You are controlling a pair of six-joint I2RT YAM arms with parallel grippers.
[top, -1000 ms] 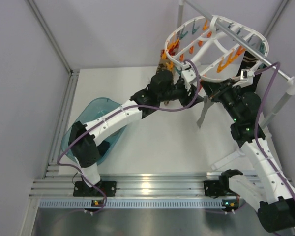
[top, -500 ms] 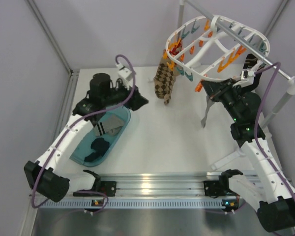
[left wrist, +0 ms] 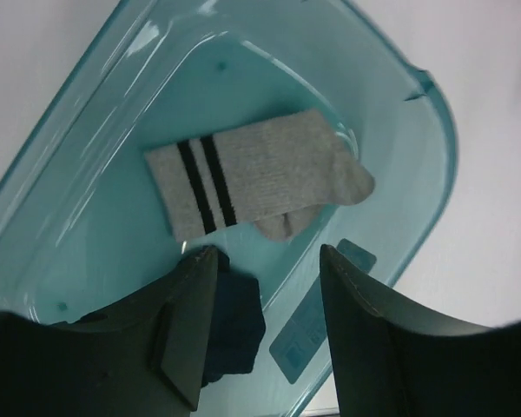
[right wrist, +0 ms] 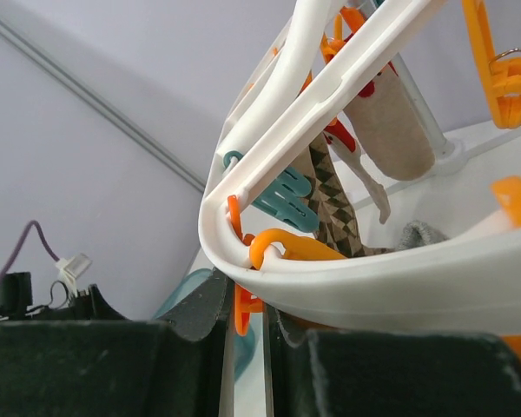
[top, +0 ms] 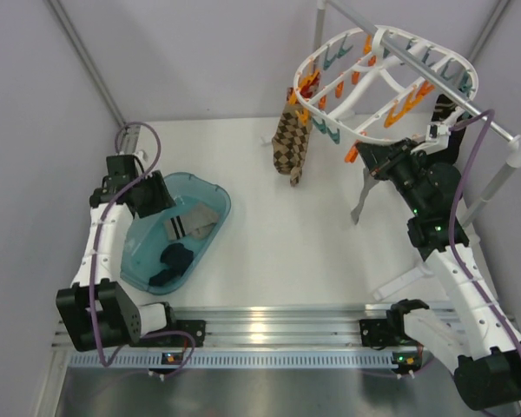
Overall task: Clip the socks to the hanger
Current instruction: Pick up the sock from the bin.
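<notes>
On the bench (top: 278,252), left side: teal tub (left wrist: 243,78) holding a grey sock with two black stripes (left wrist: 260,178) and a dark sock (left wrist: 234,321). Over the tub: left gripper (left wrist: 267,261), jaws wide apart, empty. Rear right: white hanger (right wrist: 347,291) with orange and teal pegs (right wrist: 282,198); brown zigzag sock (top: 293,143) hangs clipped at its left rim. Under the hanger: right gripper (top: 367,171), jaws nearly together, apparently pinching an orange peg at the hanger's rim.
</notes>
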